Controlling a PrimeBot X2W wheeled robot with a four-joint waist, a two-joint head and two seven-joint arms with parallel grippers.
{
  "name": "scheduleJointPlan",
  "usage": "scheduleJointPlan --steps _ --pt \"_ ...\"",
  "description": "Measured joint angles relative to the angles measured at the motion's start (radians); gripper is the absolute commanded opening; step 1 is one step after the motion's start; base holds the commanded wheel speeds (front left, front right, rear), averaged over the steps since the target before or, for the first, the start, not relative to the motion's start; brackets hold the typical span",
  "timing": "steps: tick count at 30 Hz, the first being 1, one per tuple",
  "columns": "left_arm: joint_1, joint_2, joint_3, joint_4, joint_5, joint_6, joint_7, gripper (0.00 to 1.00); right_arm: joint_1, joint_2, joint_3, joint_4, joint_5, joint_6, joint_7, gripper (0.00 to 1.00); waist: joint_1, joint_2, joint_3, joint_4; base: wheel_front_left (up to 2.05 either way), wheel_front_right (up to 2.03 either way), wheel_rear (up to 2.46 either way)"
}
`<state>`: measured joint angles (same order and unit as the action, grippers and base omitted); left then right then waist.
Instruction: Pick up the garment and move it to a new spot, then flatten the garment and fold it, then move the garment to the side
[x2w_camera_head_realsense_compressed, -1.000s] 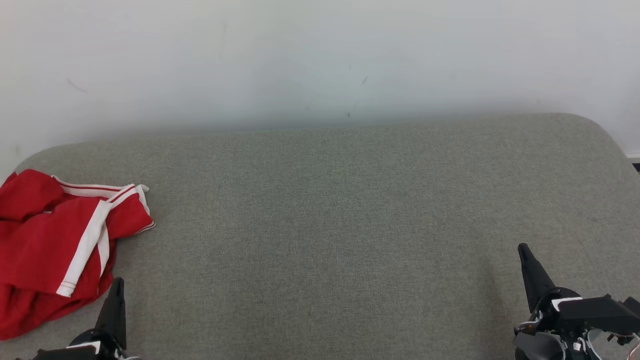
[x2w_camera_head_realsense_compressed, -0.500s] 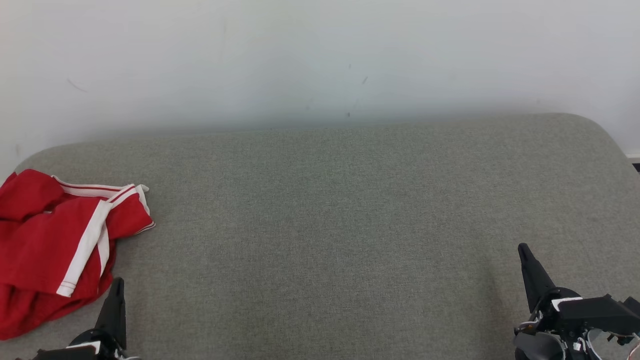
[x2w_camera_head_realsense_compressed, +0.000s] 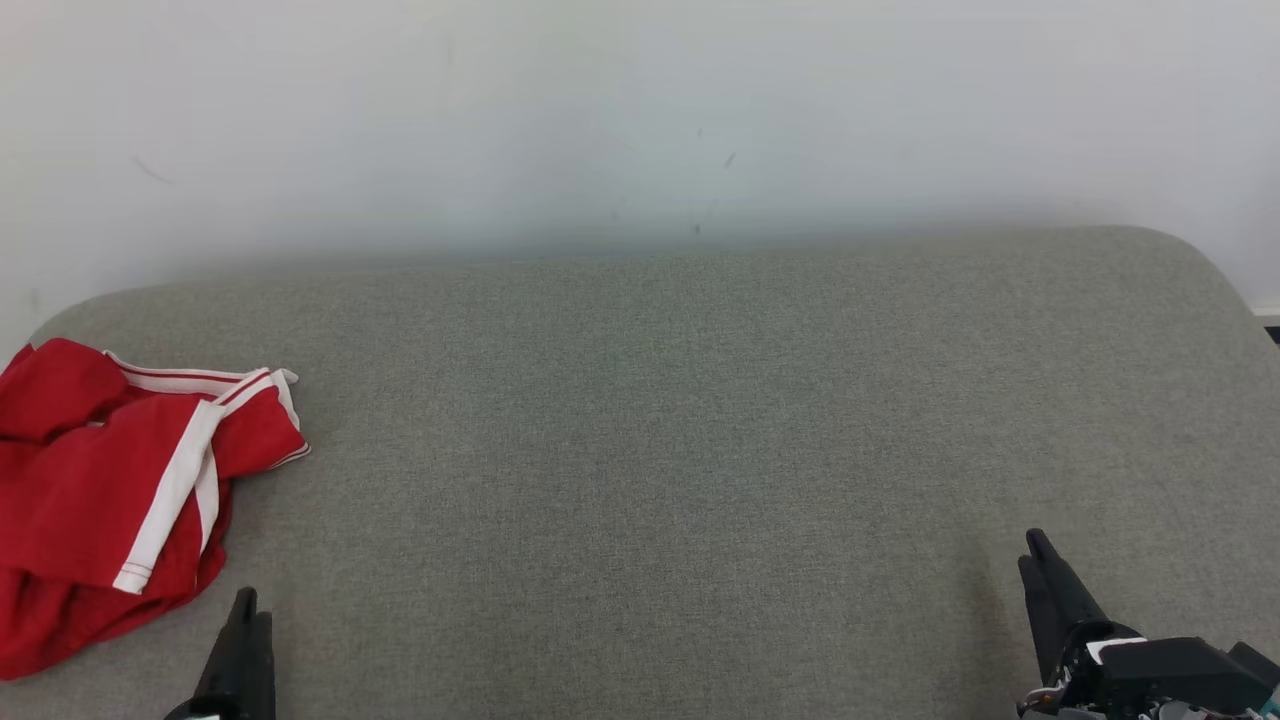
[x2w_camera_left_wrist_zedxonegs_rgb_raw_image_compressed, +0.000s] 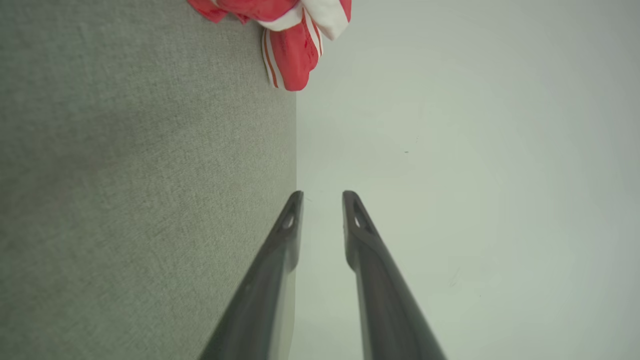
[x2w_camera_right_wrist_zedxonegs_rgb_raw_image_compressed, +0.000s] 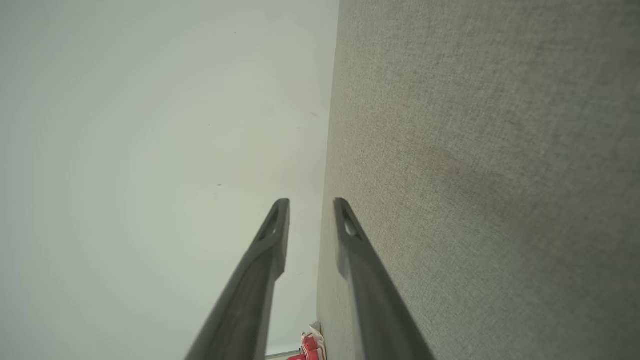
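Note:
The garment (x2w_camera_head_realsense_compressed: 90, 490), red with white stripes, lies crumpled at the left end of the grey fabric surface (x2w_camera_head_realsense_compressed: 650, 450). My left gripper (x2w_camera_head_realsense_compressed: 245, 600) stands at the near edge just right of the garment's lower part, not touching it. In the left wrist view its fingers (x2w_camera_left_wrist_zedxonegs_rgb_raw_image_compressed: 322, 195) are slightly apart with nothing between them, and the garment (x2w_camera_left_wrist_zedxonegs_rgb_raw_image_compressed: 295, 50) lies ahead at the top. My right gripper (x2w_camera_head_realsense_compressed: 1035, 548) is at the near right, far from the garment. The right wrist view shows that gripper (x2w_camera_right_wrist_zedxonegs_rgb_raw_image_compressed: 311, 201) slightly open and empty, with a bit of the garment (x2w_camera_right_wrist_zedxonegs_rgb_raw_image_compressed: 310, 345) at the bottom.
A plain white wall (x2w_camera_head_realsense_compressed: 640, 120) rises behind the grey surface. The surface's far corners are rounded, and its wide middle and right stretch bear nothing.
Both grippers have dropped toward the bottom edge of the head view, and their fingers have parted a little. The garment has not moved.

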<state>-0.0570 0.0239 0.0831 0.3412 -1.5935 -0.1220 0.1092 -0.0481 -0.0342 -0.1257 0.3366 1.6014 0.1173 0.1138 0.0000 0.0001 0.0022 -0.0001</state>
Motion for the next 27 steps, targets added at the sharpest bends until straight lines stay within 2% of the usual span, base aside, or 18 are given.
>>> scheduleJointPlan --steps 7,16,23,27 --pt "0.006 0.001 -0.009 -0.001 0.002 0.000 -0.020 1.00 -0.002 0.001 0.024 0.002 -0.003 0.000 -0.023 1.00 0.0000 0.0000 0.000 -0.001 0.00 0.00 0.00" --pt "0.006 0.005 -0.040 -0.002 0.058 0.000 -0.058 1.00 -0.011 -0.003 0.067 0.006 -0.077 -0.005 -0.061 1.00 0.0000 0.0000 -0.001 -0.002 0.00 0.00 0.00" --pt "0.005 0.017 -0.072 -0.001 0.128 0.018 -0.085 1.00 -0.027 -0.017 0.104 0.014 -0.157 -0.031 -0.088 1.00 0.0000 0.0000 -0.001 -0.003 0.00 0.00 0.00" --pt "-0.002 0.035 -0.098 0.000 0.190 0.036 -0.103 1.00 -0.038 -0.028 0.134 0.019 -0.217 -0.057 -0.106 1.00 0.0000 0.0000 -0.003 -0.003 0.00 0.00 0.00"
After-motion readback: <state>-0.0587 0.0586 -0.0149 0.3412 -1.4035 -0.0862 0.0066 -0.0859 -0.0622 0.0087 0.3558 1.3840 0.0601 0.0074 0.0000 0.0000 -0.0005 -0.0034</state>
